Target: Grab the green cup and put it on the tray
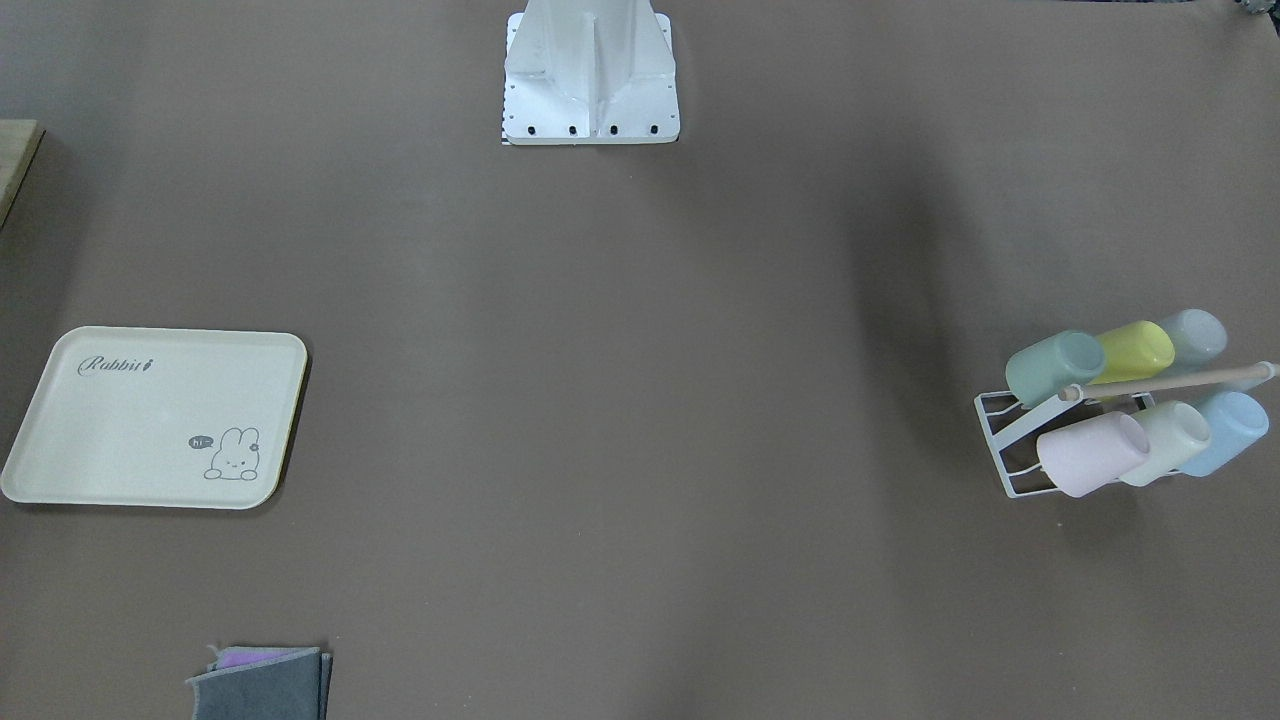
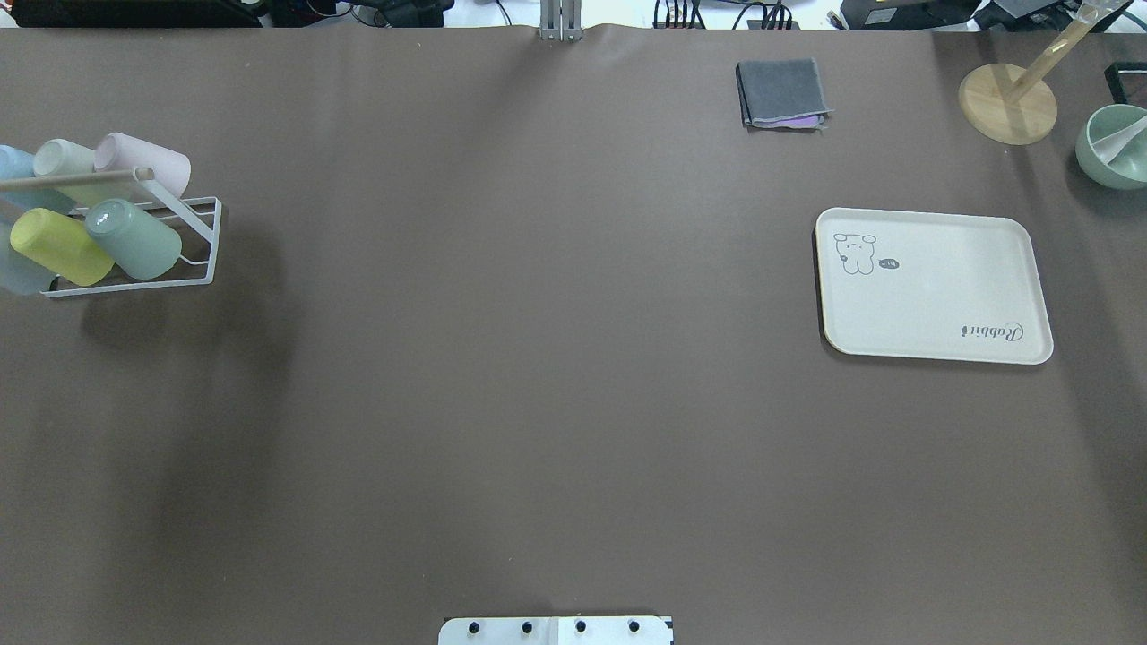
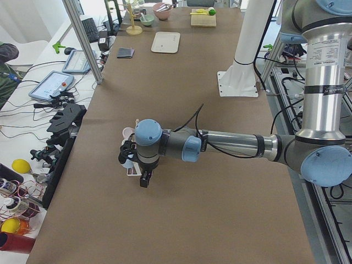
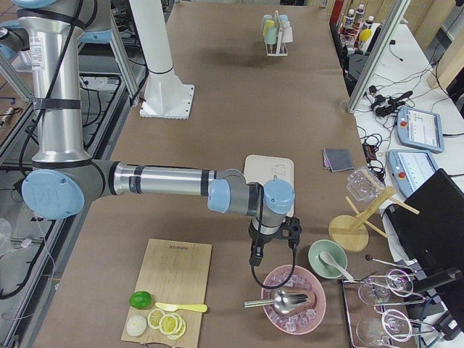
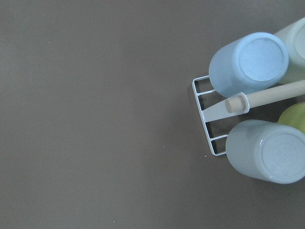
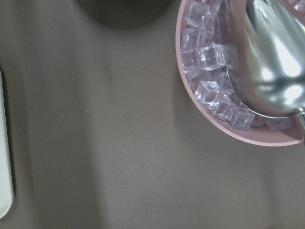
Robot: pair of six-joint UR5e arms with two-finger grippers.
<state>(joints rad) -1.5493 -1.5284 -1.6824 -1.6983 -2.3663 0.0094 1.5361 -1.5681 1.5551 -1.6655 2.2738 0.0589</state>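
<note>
The green cup [image 1: 1055,367] lies tilted on a white wire rack [image 1: 1000,440] among other pastel cups; it also shows in the overhead view [image 2: 134,238]. The cream tray [image 1: 130,420] with "Rabbit" script lies flat at the other end of the table [image 2: 941,296]. My left gripper [image 3: 144,179] hangs above the rack's end; the left wrist view shows the blue cup [image 5: 250,62] and the grey-blue cup [image 5: 269,150], and parts of the yellow cup and a pale green one. My right gripper [image 4: 255,257] hangs past the tray, near a pink bowl. I cannot tell whether either gripper is open or shut.
Folded grey cloths [image 2: 781,93] lie beyond the tray. A wooden stand [image 2: 1008,103] and a green bowl [image 2: 1116,148] sit at the far right corner. A pink bowl of ice [image 6: 228,71] with a metal scoop and a cutting board [image 4: 170,279] are near the right arm.
</note>
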